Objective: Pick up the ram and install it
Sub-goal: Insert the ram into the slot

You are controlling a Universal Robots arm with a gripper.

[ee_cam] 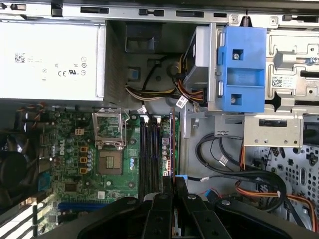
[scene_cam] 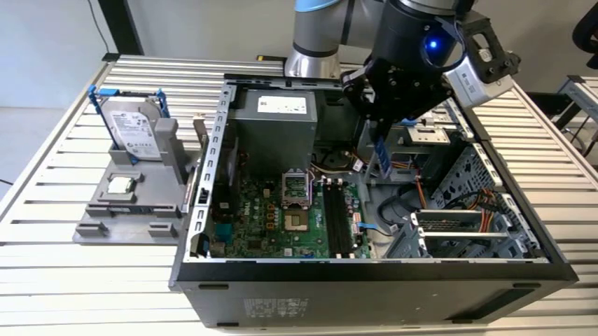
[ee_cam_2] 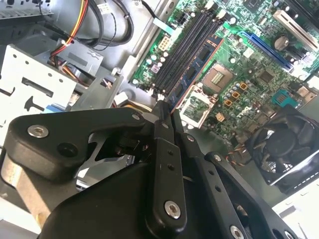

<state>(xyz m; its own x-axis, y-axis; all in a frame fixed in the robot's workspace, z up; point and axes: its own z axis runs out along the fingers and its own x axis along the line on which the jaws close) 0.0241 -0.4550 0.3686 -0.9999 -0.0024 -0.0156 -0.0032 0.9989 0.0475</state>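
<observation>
Fingers (ee_cam: 161, 215): closing together on the ram's upper end, pinching its flat faces.
Ram (scene_cam: 381, 159): hanging upright inside the open case (scene_cam: 374, 269), over the green board just beside the memory slots (ee_cam: 149, 149); apparently not yet seated.
Ram's make: a thin, flat, rigid dark blue stick carrying black chips, looking smooth-faced.
Slots: running side by side as long, narrow black plastic channels.
Case: showing thin sheet metal, perforated near the drive bay.
Risk, alignment: the stick is hanging slightly off the channels, so pressing down could be driving its edge into a slot wall or the board.
Risk, grip: smooth faces could be slipping or tilting under load.
Risk, cables (ee_cam: 249, 185): looping close by, possibly snagging.
</observation>
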